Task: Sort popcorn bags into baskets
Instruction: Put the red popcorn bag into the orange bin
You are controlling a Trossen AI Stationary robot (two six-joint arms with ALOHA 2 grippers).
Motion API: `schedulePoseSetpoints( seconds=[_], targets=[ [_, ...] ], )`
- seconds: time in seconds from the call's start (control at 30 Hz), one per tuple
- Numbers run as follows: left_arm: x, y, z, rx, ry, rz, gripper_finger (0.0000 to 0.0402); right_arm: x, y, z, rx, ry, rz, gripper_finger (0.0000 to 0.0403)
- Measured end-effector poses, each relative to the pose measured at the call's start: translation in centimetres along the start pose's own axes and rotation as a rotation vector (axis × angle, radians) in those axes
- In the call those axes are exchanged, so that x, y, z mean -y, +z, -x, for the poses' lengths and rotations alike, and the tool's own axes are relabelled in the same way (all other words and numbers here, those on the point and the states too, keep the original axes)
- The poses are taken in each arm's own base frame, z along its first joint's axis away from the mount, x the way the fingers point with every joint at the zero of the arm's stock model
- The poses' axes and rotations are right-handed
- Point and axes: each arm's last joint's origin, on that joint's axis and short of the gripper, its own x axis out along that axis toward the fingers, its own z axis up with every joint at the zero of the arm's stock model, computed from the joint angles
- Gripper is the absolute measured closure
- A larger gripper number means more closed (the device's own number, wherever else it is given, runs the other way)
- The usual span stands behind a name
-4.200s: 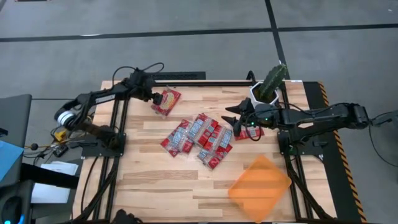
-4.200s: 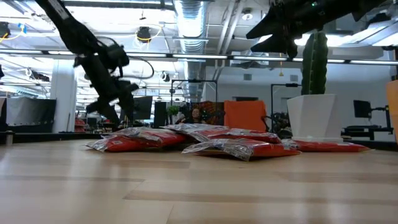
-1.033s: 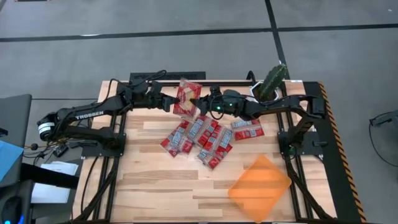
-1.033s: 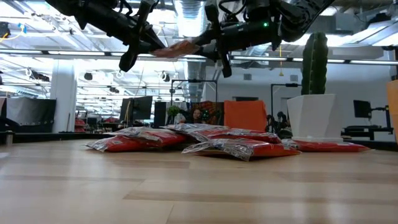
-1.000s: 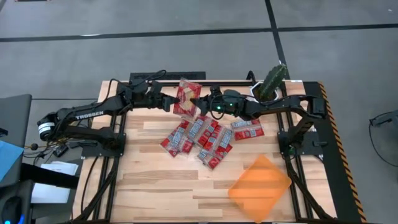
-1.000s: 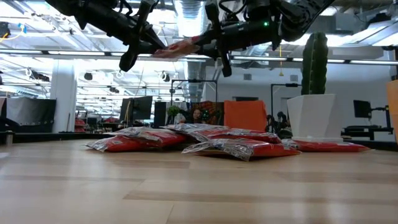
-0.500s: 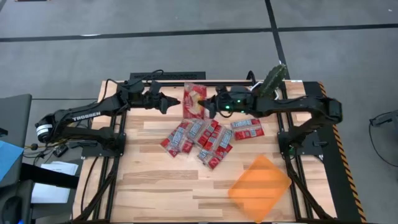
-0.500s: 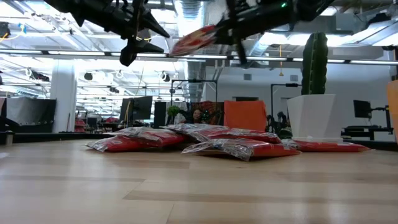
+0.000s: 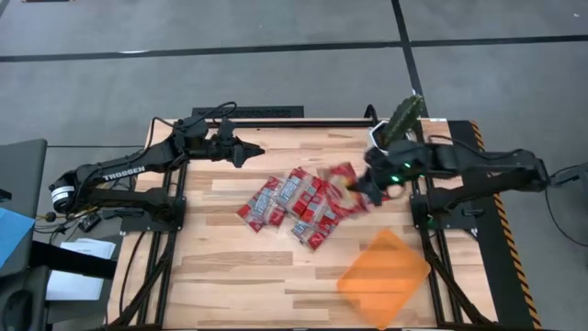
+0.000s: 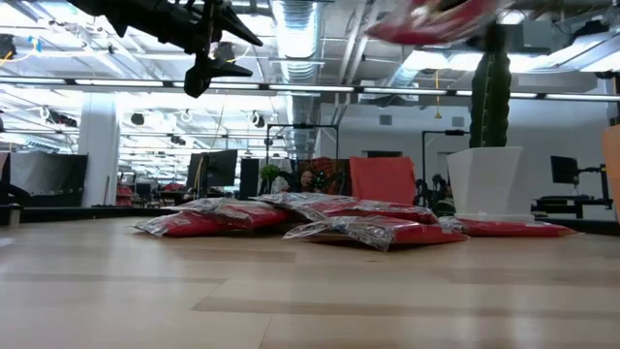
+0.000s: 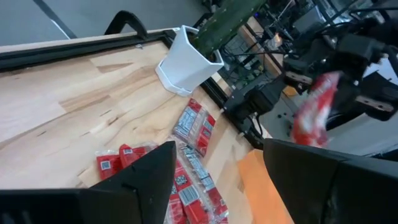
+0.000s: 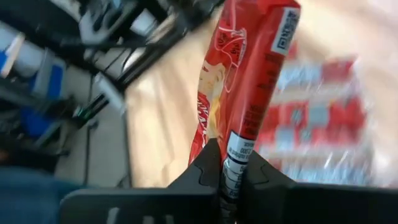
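High view: left gripper [image 9: 257, 151] sits above the far-left part of the table [image 9: 230, 267], fingers spread, nothing between them. Right gripper [image 9: 360, 190] is over the right side of the packet pile [image 9: 294, 208], clamped on a larger popcorn bag [image 9: 344, 182] (motion-blurred). Orange basket [image 9: 384, 279] lies near the table's front-right corner, well apart from the pile. White pot with cactus [image 9: 397, 124] stands at the far right edge.

Low view: flat red packets [image 10: 329, 220] heaped on the wood. The held bag [image 10: 436, 17] shows as a red blur high above them, beside the cactus [image 10: 489, 85]. Left gripper [image 10: 218, 44] hangs at upper left, clear of everything.

Left wrist view: own fingers [image 11: 143, 180] apart and empty. Beyond them the white pot [image 11: 186, 59], packets on the table [image 11: 186, 168], a corner of the basket [image 11: 255, 180], and the bag [image 11: 311, 115] hanging from the other arm.

Right wrist view: fingers [image 12: 208, 171] pinched on the bag's [image 12: 245, 93] lower edge (barcode side visible); the bag stands up from them. Pile [image 12: 317, 118] blurred behind.
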Motion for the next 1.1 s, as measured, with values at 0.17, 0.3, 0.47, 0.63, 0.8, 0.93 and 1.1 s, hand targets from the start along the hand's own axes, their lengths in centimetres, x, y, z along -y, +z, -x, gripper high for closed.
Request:
schedulePoseSetpoints(
  seconds=[0.17, 0.3, 0.47, 0.63, 0.8, 0.93, 1.1],
  targets=[
    [0.0, 0.0, 0.0, 0.000, 0.000, 0.002, 0.0173, -1.0, -3.1, 1.7, -0.179, 0.008, -0.068, 0.0367],
    [0.0, 0.0, 0.0, -0.001, 0.001, 0.004, 0.0173, -2.1, -5.2, 1.8, -0.315, 0.010, -0.072, 0.0373],
    [-0.1, -0.1, 0.0, -0.014, 0.014, 0.009, 0.0173, -3.7, -7.1, 1.6, -0.382, 0.023, -0.055, 0.0361],
    [-0.2, -0.1, 0.0, -0.010, 0.021, 0.009, 0.0173, -4.9, -8.7, 1.6, -0.388, 0.004, -0.047, 0.0358],
    [-0.2, -0.1, 0.0, -0.006, 0.026, 0.009, 0.0173, -5.5, -10.5, 1.2, -0.385, -0.024, -0.058, 0.0361],
    [-0.2, -0.1, 0.0, 0.004, 0.037, 0.008, 0.0173, -5.2, -12.6, 0.0, -0.395, 0.022, -0.109, 0.0358],
    [-0.2, -0.1, 0.0, 0.007, 0.041, 0.009, 0.0173, -4.7, -15.0, -1.0, -0.416, 0.080, -0.161, 0.0358]
  ],
)
